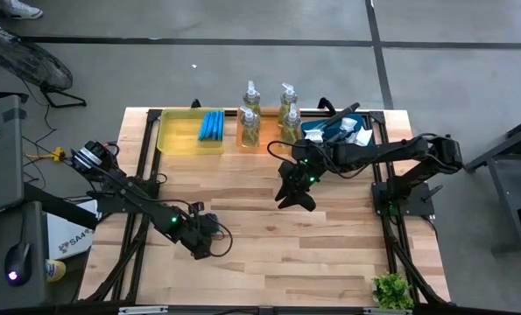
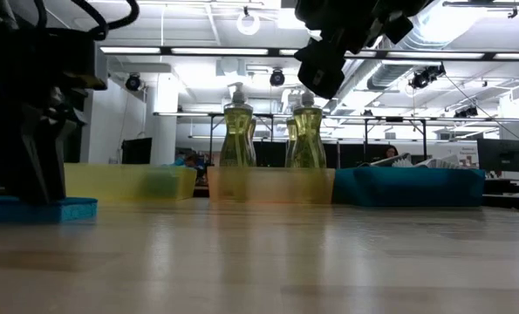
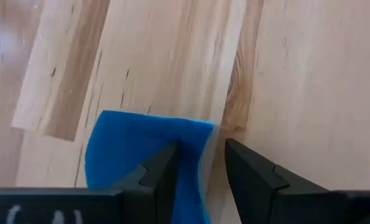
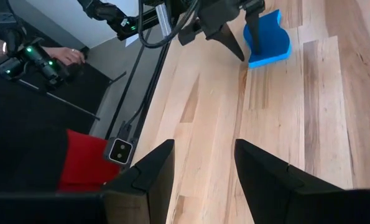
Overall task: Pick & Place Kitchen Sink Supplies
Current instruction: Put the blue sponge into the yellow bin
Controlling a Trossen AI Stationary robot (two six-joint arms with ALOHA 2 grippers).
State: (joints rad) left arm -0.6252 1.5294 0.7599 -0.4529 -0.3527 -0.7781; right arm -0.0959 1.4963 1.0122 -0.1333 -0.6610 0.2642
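A blue wavy-edged sponge (image 3: 135,143) lies flat on the wooden table near its front left; it also shows in the low view (image 2: 41,209) and the right wrist view (image 4: 268,40). My left gripper (image 3: 200,146) is open, down at the sponge, straddling one of its edges. My right gripper (image 4: 203,146) is open and empty, held above the table's middle (image 1: 295,192). More blue sponges (image 1: 212,127) lie in the yellow tray. Soap bottles (image 1: 251,118) stand in the orange tray. Dish brushes (image 1: 343,133) lie in the blue tray. My left gripper comes at the sponge from above, pointing down. One fingertip (image 3: 166,168) stands on the sponge's top, close to its edge (image 3: 200,134); the other fingertip (image 3: 247,168) stands over bare table beside that edge. The sponge lies flat on the table.
The yellow tray (image 1: 177,131), orange tray (image 1: 269,140) and blue tray (image 1: 317,131) stand in a row along the far edge. A small green plant (image 1: 391,290) sits at the front right corner. Bare wood lies between the grippers and toward the front edge.
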